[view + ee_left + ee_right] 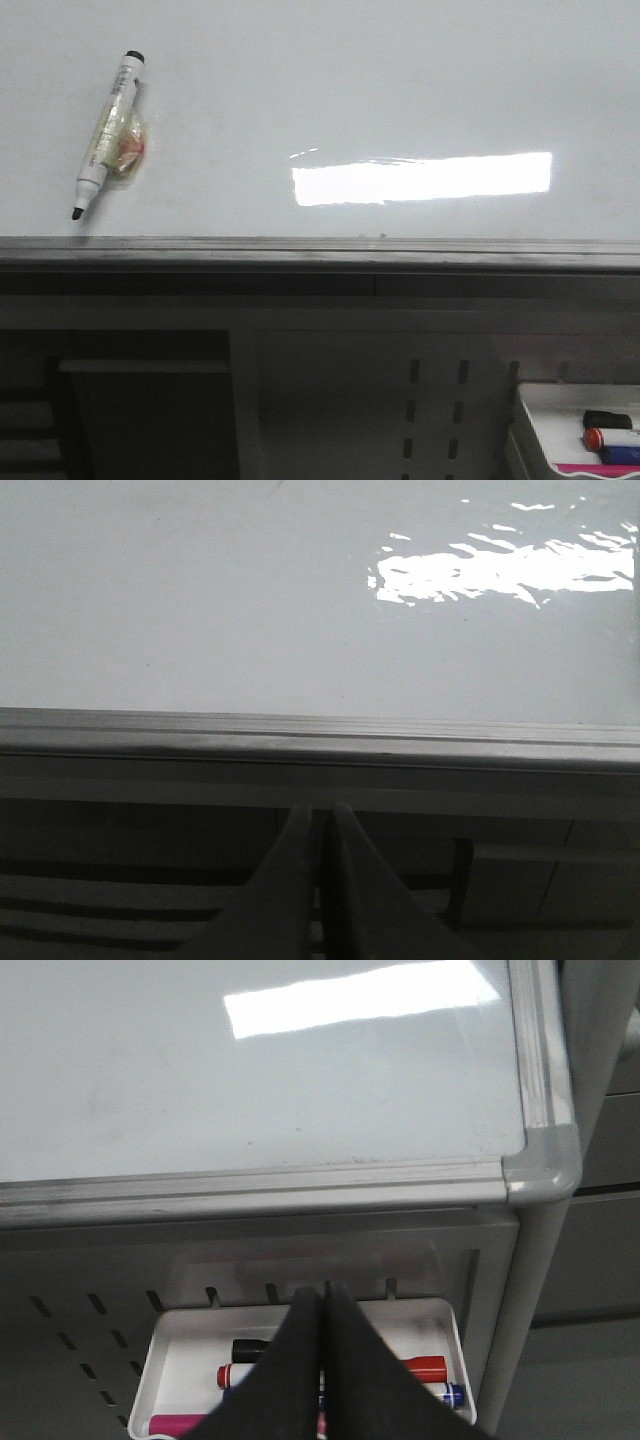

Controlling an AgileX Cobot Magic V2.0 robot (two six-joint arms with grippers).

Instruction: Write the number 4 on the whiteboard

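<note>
While we are looking for the number 4, we are finding none: the large glossy white whiteboard [420,80] is showing only a bright rectangular glare [420,178], so the writing is not yet begun, as we judge it.

A white-barrelled black-tipped marker [108,132] is sitting against the board near its lower left corner, uncapped tip pointing down toward the grey metal lower ledge [320,250]. Something yellowish and crumpled, perhaps tape or a magnet mount, is backing the barrel; we are guessing it is holding the pen there so that a gripper can lift it off, but we cannot tell what it is.

Neither arm is appearing in the front view. In its wrist view the left gripper [320,825] is waiting below the ledge with its dark fingers pressed together and pinching nothing. The right gripper [322,1305] is hovering over the small white tray of markers [165,1345] under the board's lower right corner, its dark fingers likewise pressed together and empty. Black, red and blue markers and something pink are lying in that tray, within easy reach for whichever arm is fetching a pen.

Below the board, a grey perforated metal panel [435,400] is filling the frame, and the light is staying dim apart from the reflection.
</note>
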